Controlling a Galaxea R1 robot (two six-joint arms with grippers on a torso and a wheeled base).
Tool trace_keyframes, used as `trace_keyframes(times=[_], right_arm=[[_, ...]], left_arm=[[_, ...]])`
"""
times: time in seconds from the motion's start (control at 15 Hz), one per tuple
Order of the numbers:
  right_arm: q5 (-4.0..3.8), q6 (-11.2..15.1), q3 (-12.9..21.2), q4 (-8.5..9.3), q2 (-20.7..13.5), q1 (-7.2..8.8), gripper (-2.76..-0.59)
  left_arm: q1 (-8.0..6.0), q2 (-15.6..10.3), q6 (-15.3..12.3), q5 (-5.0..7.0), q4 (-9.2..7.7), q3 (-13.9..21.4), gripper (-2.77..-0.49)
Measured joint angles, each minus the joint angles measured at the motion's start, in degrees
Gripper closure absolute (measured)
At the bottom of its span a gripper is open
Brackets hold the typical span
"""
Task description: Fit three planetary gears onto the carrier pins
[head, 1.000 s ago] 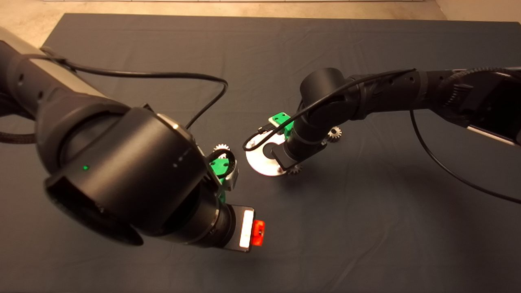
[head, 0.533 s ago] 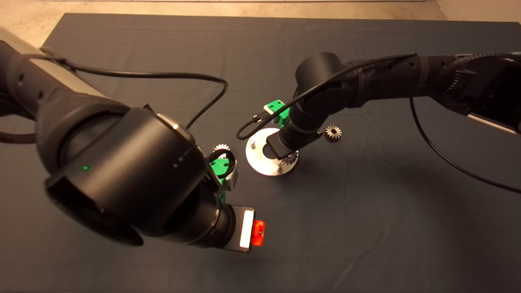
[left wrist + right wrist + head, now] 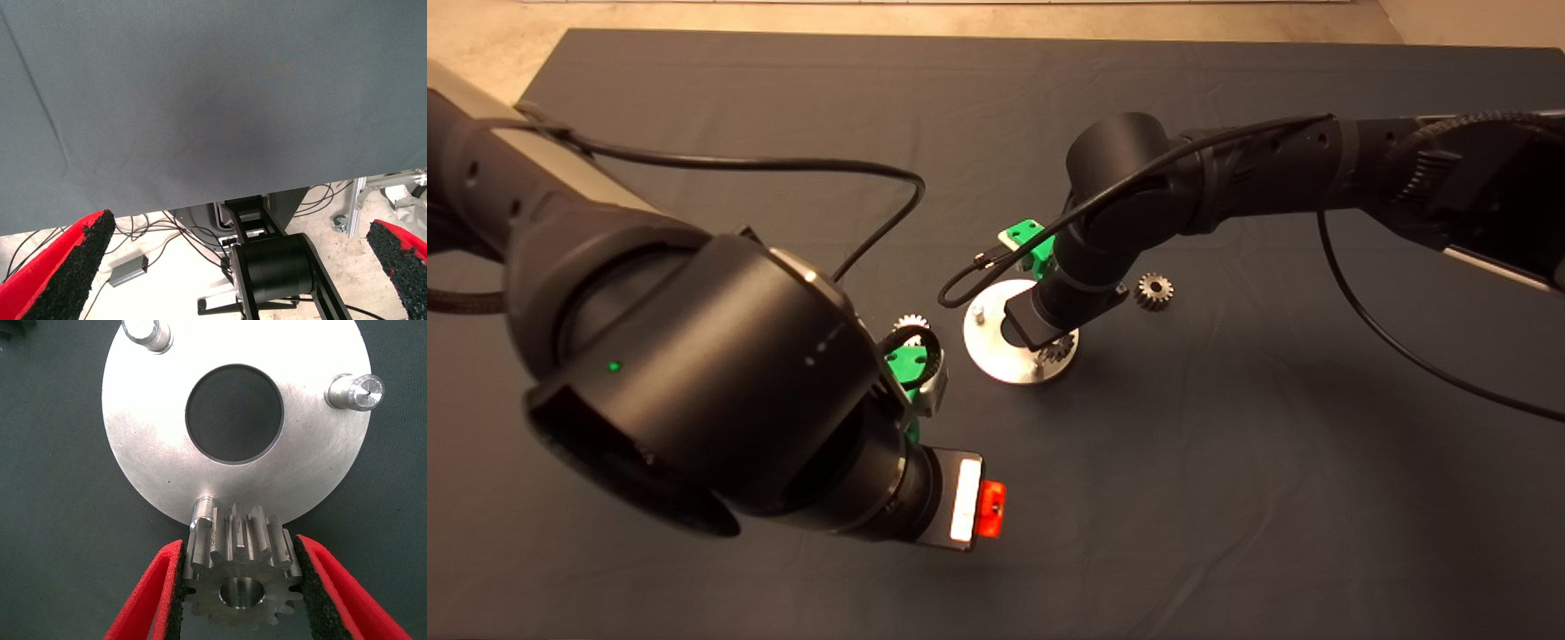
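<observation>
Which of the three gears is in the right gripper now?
The gear at the carrier plate's rim, clamped between the right gripper's pads beside one pin. The other two lie loose on the mat.

Place: you're at a robotics lab bench | Evidence: dark grey cloth-covered surface, bare concrete floor, loose black cables, aluminium frame leg.

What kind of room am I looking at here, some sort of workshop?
Probably a robotics lab or test bench. A dark mat covers the table, and the right pincer holds a small steel gear beside a silver carrier plate with pins. Past the mat's edge, loose cables lie on a bare floor.
</observation>
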Motion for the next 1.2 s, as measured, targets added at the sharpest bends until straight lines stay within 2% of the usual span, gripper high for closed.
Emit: trace_keyframes(times=[1.2], right_arm=[[0.0, 0.24, 0.0, 0.23, 0.18, -0.22, -1.09]], left_arm=[[0.0, 0.0, 0.0, 0.02, 0.0, 0.0, -2.77]])
